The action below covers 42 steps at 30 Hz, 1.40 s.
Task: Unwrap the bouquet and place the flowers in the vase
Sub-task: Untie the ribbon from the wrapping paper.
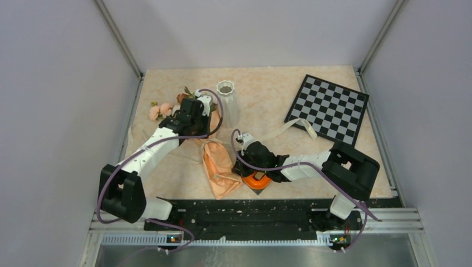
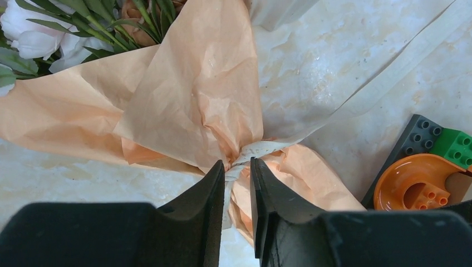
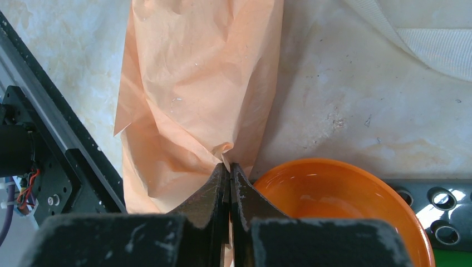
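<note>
The bouquet [image 1: 218,164] lies on the table in peach kraft paper [image 2: 189,94], its flowers [image 1: 161,109] pointing to the far left. Pale roses and green leaves [image 2: 33,39] show at the paper's open end. A cream ribbon [image 2: 267,147] cinches the waist. My left gripper [image 2: 237,164] hangs over that knot, jaws a little apart, with a ribbon strand running loose between them. My right gripper [image 3: 229,166] is shut on a fold of the paper tail [image 3: 189,83]. The white ribbed vase [image 1: 226,103] stands upright just behind the bouquet.
An orange plastic ring [image 3: 345,194] on a dark studded plate [image 2: 412,139] with a green brick [image 2: 453,146] sits right beside my right gripper. A chessboard [image 1: 328,107] lies at the back right. Loose ribbon [image 1: 298,125] trails toward it. The black rail [image 3: 55,156] borders the near edge.
</note>
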Available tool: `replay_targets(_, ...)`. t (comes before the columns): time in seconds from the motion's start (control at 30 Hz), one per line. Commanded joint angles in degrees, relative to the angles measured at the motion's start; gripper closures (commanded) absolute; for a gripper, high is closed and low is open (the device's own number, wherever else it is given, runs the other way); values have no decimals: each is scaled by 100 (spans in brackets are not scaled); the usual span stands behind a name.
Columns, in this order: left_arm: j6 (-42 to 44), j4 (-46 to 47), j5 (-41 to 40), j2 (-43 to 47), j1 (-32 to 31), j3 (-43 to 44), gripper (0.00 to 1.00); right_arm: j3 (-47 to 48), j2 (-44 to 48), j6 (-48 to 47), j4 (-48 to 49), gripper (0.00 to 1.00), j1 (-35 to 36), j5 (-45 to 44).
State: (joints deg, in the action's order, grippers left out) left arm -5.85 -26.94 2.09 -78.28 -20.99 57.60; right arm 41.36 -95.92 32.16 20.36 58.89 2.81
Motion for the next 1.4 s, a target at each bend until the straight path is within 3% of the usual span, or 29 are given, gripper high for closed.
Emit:
replay_targets(0.0,-73,67,16,-178,29,63,71,196,-50,-26,-66,100,70,-33)
replay_targets(0.33,-128,-297,46,-675,29,291,70,221,-49,-35,-95,100,72,-46)
replay_targets(0.7,57,-329,291,-589,30,282,63,240,-50,-52,-146,100,71,-75)
replay_targets(1.07,135,-520,248,-719,25,347,73,258,-66,-39,-181,100,70,-81)
replay_targets(1.37,136,-555,246,-860,20,383,73,267,-83,-35,-156,100,76,-72)
